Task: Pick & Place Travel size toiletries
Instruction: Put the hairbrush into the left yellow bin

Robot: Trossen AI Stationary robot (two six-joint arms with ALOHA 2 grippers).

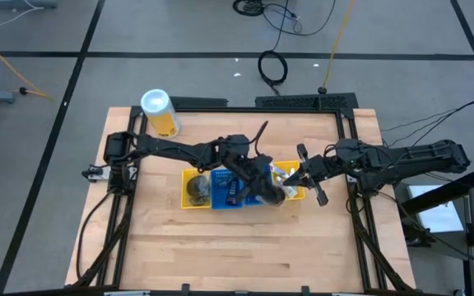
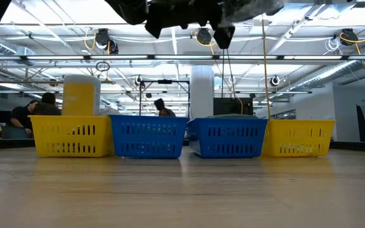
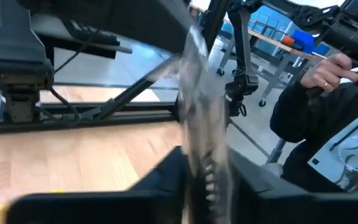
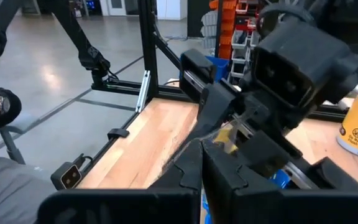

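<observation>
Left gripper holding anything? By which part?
Yes: the left gripper pinches a clear packet by one end, the rest sticking out past the fingers.

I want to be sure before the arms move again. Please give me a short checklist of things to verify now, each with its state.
1. Left gripper closed on the clear packet: ok, the packet stands up between its fingers.
2. Right gripper closed: ok; whether it also holds the packet: cannot tell.
3. Both grippers clear above the bins: ok.
4. Which bin lies under the packet: cannot tell, the arms cover it.
5. Yellow canister apart from the arms: ok.
6. Person's hand beyond the table edge: ok.
</observation>
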